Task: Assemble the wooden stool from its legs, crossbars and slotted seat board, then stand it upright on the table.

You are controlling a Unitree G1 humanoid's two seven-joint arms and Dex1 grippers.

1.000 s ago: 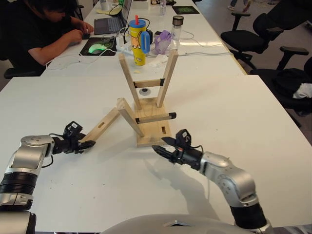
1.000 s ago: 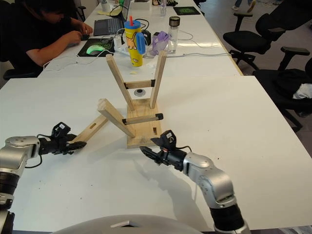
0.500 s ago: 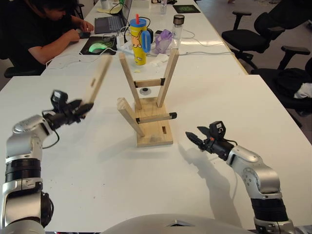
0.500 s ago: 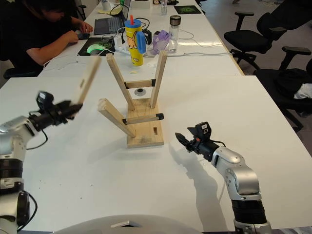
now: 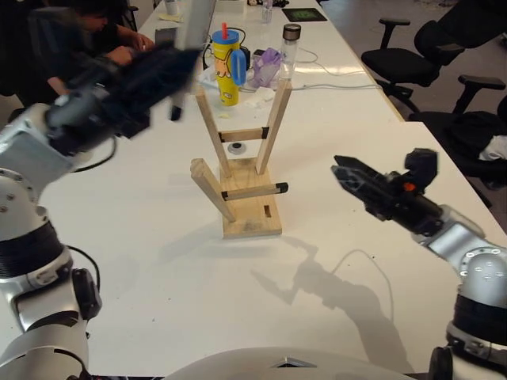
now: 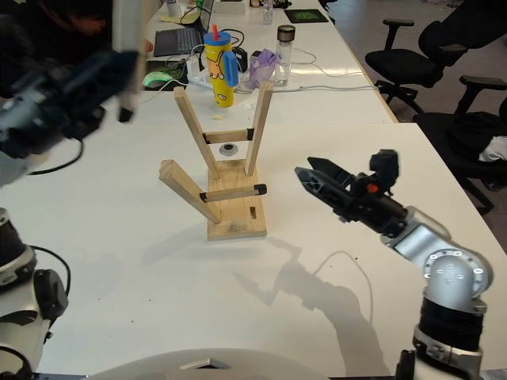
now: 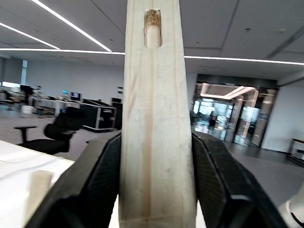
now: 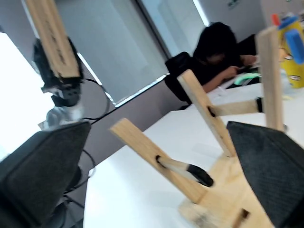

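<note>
1. The stool stands upside down near the middle of the table (image 5: pixel 158 261), its slotted seat board (image 5: pixel 250 226) lying flat.
2. Three legs are fitted. Two upright legs (image 5: pixel 209 131) are joined by a crossbar (image 5: pixel 241 134), and a third leg (image 5: pixel 210 187) leans out toward my left.
3. A second crossbar (image 5: pixel 253 191) runs from the leaning leg. Its dark-tipped free end hangs over the corner of the seat board that has no leg.
4. The fourth leg (image 7: pixel 156 118) is off the table, clamped between the fingers (image 7: pixel 99 175) of the left end effector (image 5: pixel 176 67), high up and left of the stool. Its slot faces the wrist camera.
5. The right end effector (image 5: pixel 348 174) hangs in the air to the right of the stool, fingers spread and carrying nothing.
6. Judgement: the step in hand is fitting the last leg, and uprighting is not yet done.
7. Next I must pass the leg to the right end effector and line its slot up with the free crossbar end. The right end effector should take the leg from the left one.
</note>
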